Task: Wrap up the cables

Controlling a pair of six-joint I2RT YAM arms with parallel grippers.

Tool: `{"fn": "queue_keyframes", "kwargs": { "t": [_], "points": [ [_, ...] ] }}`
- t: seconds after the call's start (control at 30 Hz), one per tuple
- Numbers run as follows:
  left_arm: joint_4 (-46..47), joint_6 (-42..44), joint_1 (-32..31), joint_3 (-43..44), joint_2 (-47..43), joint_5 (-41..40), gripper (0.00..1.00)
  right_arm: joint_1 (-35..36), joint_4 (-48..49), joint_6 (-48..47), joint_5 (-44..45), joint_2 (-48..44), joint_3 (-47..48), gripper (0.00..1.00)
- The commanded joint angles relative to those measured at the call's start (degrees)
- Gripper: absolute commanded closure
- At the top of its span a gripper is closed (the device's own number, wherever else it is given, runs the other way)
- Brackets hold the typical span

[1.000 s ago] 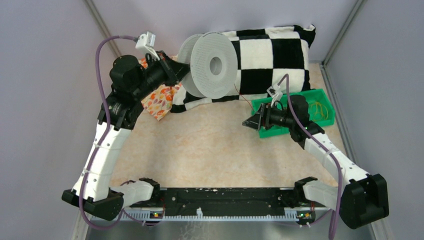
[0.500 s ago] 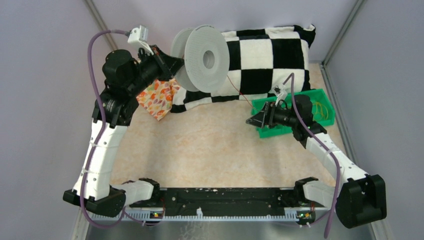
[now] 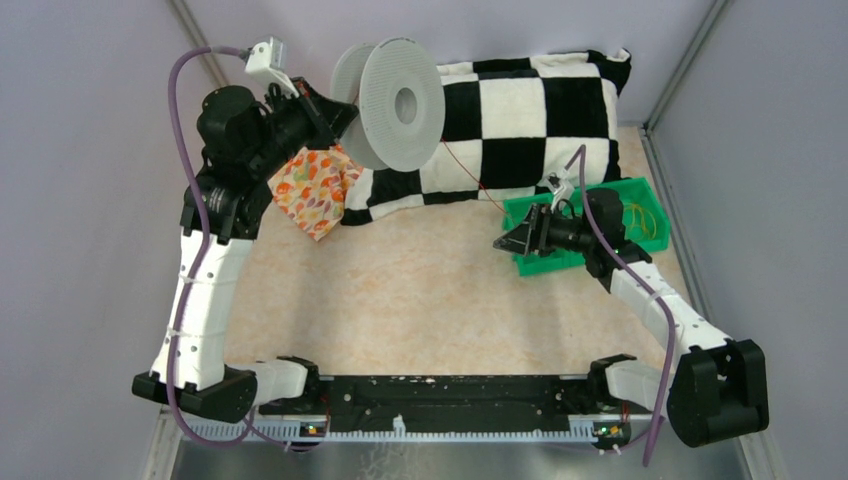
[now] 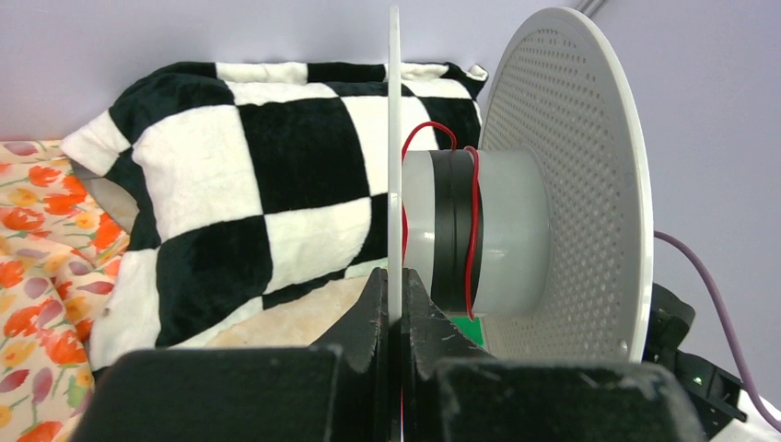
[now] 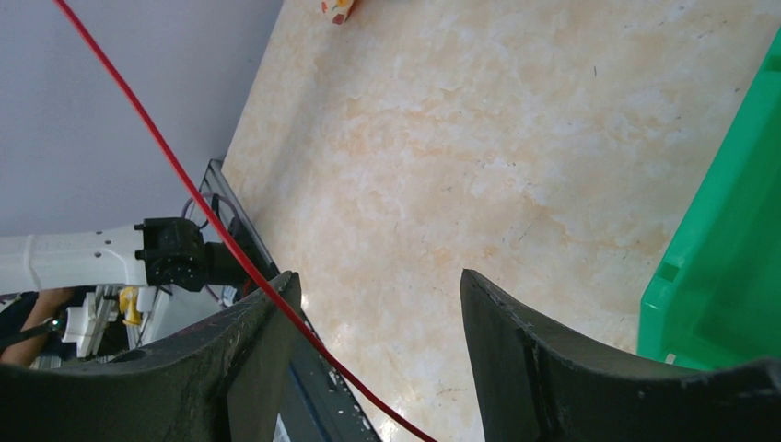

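My left gripper [image 3: 337,112] is shut on the near flange of the grey spool [image 3: 398,104] and holds it up in the air over the left end of the pillow. In the left wrist view the jaws [image 4: 394,287] pinch the thin flange edge, and a red cable [image 4: 473,230] loops round the spool's hub [image 4: 502,230]. The cable [image 3: 470,180] runs from the spool down to my right gripper [image 3: 506,243]. That gripper [image 5: 378,287] is open, and the cable [image 5: 166,157] crosses in front of its left finger. Yellow cables [image 3: 640,218] lie in the green bin.
A black-and-white checkered pillow [image 3: 540,110] lies along the back. A floral cloth [image 3: 310,190] lies under the left arm. The green bin [image 3: 575,200] stands at the right, beside the right gripper, and its edge also shows in the right wrist view [image 5: 728,249].
My left arm has carried the spool up and to the left, away from the pillow's middle. The right gripper has stayed almost still beside the bin.
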Motion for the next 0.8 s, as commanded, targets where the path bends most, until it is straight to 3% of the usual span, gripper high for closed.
{"fn": "queue_keyframes", "kwargs": {
  "t": [0.0,0.13,0.27,0.5,0.77],
  "points": [
    [4.9,-0.1,1.8,4.7,0.9,0.8,1.00,-0.6,-1.1,-2.5,-0.5,-1.0,1.9,0.36],
    [5.2,-0.7,3.7,5.3,1.4,1.6,1.00,-0.6,-5.4,-4.8,0.6,-1.9,3.6,0.40],
    [5.6,-1.4,5.1,5.6,1.5,2.4,1.00,-0.6,-11.9,-7.6,1.6,-3.4,7.9,0.68],
    [6.8,-2.9,5.3,2.4,0.8,3.5,1.00,-0.6,-17.1,-10.0,3.7,-5.5,12.2,1.00],
    [7.5,-3.5,5.3,-1.8,0.3,4.9,1.00,-0.7,-23.2,-13.6,12.9,-6.1,23.1,1.00]
  ]
}}
